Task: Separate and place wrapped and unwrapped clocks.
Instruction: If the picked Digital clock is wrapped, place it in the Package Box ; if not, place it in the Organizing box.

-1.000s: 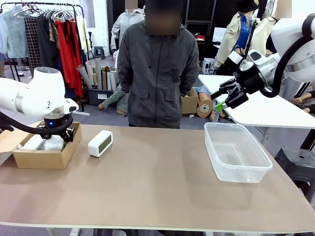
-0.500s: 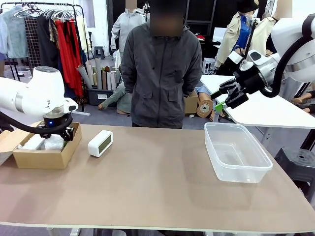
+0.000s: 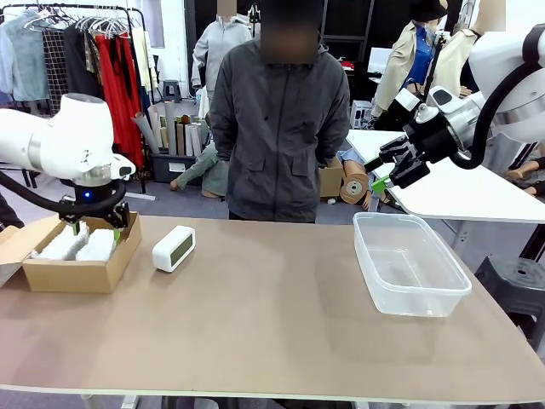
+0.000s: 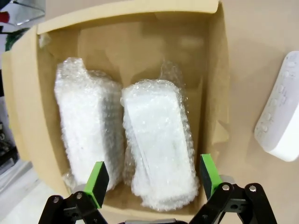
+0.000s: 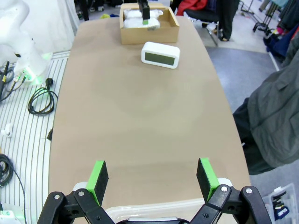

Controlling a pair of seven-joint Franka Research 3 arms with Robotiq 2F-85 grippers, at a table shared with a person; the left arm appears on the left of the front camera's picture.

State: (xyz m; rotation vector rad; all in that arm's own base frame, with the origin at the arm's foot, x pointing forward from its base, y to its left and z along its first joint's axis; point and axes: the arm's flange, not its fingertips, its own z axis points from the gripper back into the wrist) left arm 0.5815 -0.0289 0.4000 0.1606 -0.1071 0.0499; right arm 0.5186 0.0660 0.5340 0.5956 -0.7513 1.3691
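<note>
Wrapped clocks [image 4: 159, 144], two white bundles in bubble wrap, lie side by side in the brown cardboard box [image 3: 72, 274]. This box stands at the left end of the table [image 3: 272, 332], near the far edge. A person in a grey jacket [image 3: 274, 128] stands behind the far edge. The clear plastic tub [image 3: 415, 296] stands at the right end, well apart from the box, and nothing lies in it. The bare clock [image 3: 174, 248] is white, with a dark display, and stands on the table just beside the box, on its right. It does not touch the box.

The left gripper [image 3: 95, 228] hangs over the box with its fingers wide apart. In the left wrist view the green pads [image 4: 97, 183] stand on both sides of the near end of one bundle. They seem to be above it and not touching, but I cannot say this for sure. The right gripper [image 3: 385, 173] is up in the air beyond the tub, fingers fully apart, with nothing between them.
</note>
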